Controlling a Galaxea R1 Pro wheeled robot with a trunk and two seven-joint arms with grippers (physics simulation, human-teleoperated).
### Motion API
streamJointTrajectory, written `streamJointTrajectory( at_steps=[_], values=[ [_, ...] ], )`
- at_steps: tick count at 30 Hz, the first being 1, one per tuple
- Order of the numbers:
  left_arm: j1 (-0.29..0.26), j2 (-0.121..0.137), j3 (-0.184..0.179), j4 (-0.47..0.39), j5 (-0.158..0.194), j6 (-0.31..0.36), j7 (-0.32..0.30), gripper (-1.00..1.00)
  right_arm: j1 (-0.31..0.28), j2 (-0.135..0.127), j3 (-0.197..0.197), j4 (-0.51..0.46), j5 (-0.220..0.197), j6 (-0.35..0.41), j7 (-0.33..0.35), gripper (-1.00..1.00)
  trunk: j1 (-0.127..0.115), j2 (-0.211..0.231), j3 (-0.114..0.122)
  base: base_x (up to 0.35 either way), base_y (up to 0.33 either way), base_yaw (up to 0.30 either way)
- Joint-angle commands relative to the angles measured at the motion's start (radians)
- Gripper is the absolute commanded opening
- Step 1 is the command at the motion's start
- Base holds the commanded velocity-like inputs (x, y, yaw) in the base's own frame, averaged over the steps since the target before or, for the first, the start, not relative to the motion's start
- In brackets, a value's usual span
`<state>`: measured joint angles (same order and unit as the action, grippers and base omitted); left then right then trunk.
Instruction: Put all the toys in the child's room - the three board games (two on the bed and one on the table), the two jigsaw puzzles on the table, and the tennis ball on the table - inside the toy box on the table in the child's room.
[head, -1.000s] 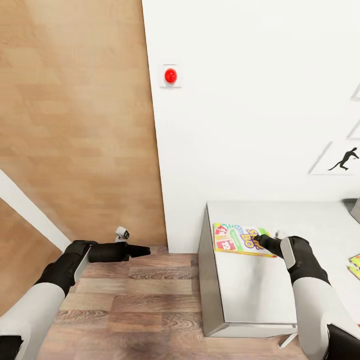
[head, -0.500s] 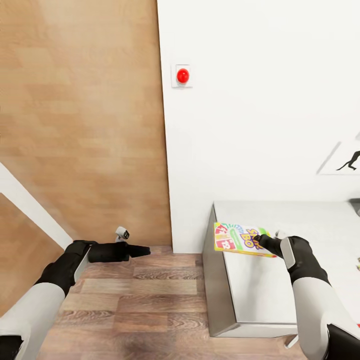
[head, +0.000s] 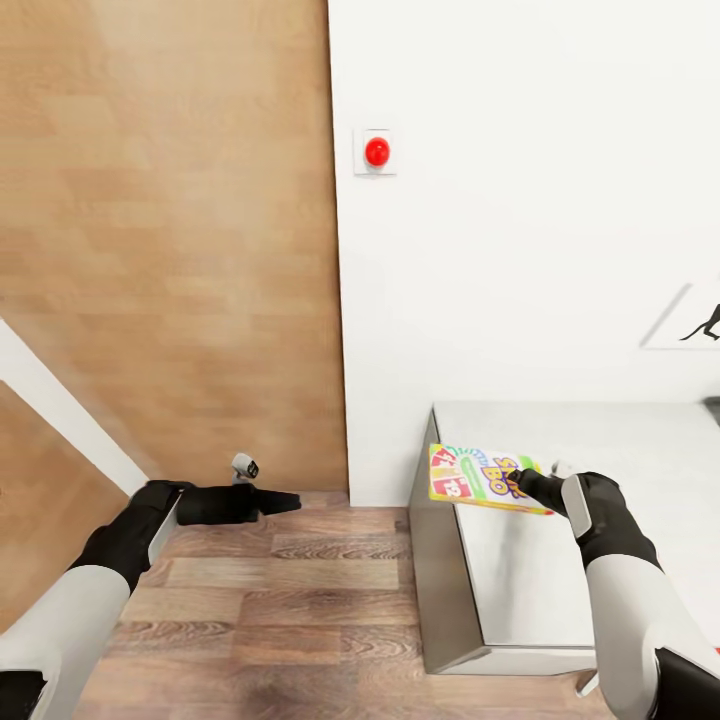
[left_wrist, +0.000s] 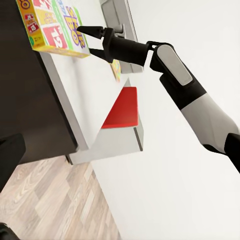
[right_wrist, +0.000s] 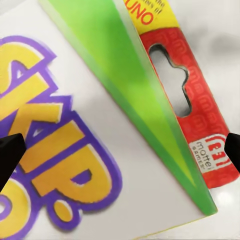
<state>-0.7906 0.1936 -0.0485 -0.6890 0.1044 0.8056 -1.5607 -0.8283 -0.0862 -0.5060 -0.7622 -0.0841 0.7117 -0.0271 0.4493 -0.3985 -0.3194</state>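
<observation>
Head view: my right tool (head: 522, 484) pinches the Skip-Bo board game (head: 478, 477) by one edge, over the tabletop (head: 600, 440) corner. Risk: the thin grip lets it pivot or slip to the floor. My left tool (head: 285, 502) is open, empty.

Left wrist view: the game (left_wrist: 50, 27) hangs past the tabletop edge.

Right wrist view: the game's (right_wrist: 75, 150) printed face close between my fingertips (right_wrist: 10, 152). Toy box unseen; contents unknown.

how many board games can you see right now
1. The Skip-Bo board game is held by the right gripper above the white table's left end, partly past the edge. Other games may lie outside these views.
</observation>
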Motion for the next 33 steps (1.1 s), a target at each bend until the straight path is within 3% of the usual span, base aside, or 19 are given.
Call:
streamJointTrajectory(
  at_steps=[1,13,33],
  values=[
    [-0.001,0.001,-0.005,0.0,0.007,0.011,-0.001,1.0,0.0,0.001,-0.002,0.0,-0.023,0.004,-0.002,1.0,0.001,-0.002,-0.002,0.0,0.144,0.0],
    [-0.001,0.001,-0.005,0.0,0.007,0.01,-0.001,1.0,0.0,-0.003,-0.003,0.0,-0.025,0.004,-0.002,1.0,0.001,-0.002,-0.001,0.0,0.074,0.0],
    [-0.001,0.001,-0.005,0.0,0.008,0.01,0.0,1.0,0.003,-0.005,-0.004,-0.009,-0.026,0.005,-0.002,1.0,0.001,-0.002,0.029,0.0,0.0,0.0]
  ],
)
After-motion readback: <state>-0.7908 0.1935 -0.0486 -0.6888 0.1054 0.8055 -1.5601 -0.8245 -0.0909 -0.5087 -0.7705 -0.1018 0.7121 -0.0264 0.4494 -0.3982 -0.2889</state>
